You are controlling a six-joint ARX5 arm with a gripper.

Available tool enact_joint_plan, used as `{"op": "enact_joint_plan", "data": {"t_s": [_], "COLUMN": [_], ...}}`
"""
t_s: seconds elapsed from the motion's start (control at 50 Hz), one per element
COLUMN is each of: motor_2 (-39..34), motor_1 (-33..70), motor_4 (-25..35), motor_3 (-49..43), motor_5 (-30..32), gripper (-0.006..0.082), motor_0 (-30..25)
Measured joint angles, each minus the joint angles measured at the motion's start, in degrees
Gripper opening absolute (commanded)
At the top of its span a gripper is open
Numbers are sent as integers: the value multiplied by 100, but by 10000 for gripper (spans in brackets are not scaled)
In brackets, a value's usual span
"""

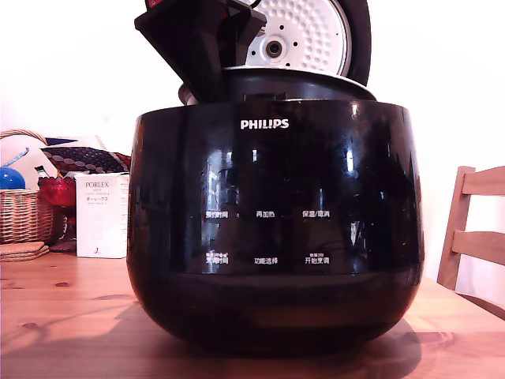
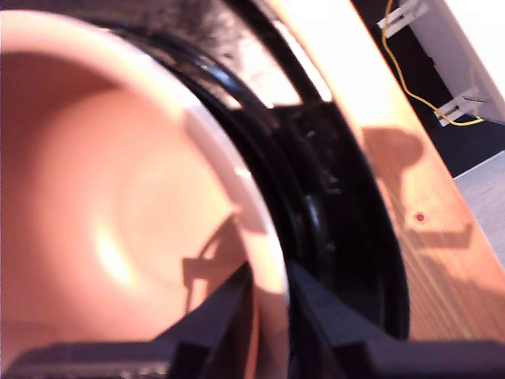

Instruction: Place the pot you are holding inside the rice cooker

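The pincer [image 2: 268,316] is clamped on the rim of the pot [image 2: 118,205], one finger inside the wall and one outside — the wrist view shows the thin rim running between them, the pale interior glowing pinkish in the light. In the exterior view the pincer [image 1: 197,43] comes in from the upper left, and the pot's rim [image 1: 300,75] shows as a pale flat ellipse just above the opening of the rice cooker [image 1: 276,229], its body already mostly sunk into the cavity. The relation that matters is vertical: the pot's axis stands upright and roughly in line with the cooker's well, with the pot sitting toward the near-left of the dark ring seen in the wrist view, so the rest of the move looks like a straight lowering until the rim seats, then a release. I judge the task nearly done; whether the rim already rests on the cooker's lip cannot be told. The lid [image 1: 304,35] stands open behind, its dimpled white inner plate facing forward. Readable writing: PHILIPS in white on the glossy black body, with two rows of white Chinese button labels beneath. On the desk [image 1: 63,316], far left, a white box [image 1: 102,213] reads PORLEX, beside a wicker basket [image 1: 24,213]; a wooden chair [image 1: 477,229] stands at the right.
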Motion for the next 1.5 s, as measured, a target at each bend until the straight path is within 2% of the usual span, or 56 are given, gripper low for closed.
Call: {"op": "enact_joint_plan", "data": {"t_s": [0.08,0.34,0.44,1.32,1.5], "motor_2": [0,7,20,44,-11], "motor_1": [0,0,0,-57,-254], "motor_4": [-2,-15,-24,-129,-96], "motor_3": [15,22,20,-22,-343], "motor_5": [-17,-149,-328,-774,-824], "gripper": [170,174,210,202,202], "motor_0": [0,0,0,-72,-94]}}
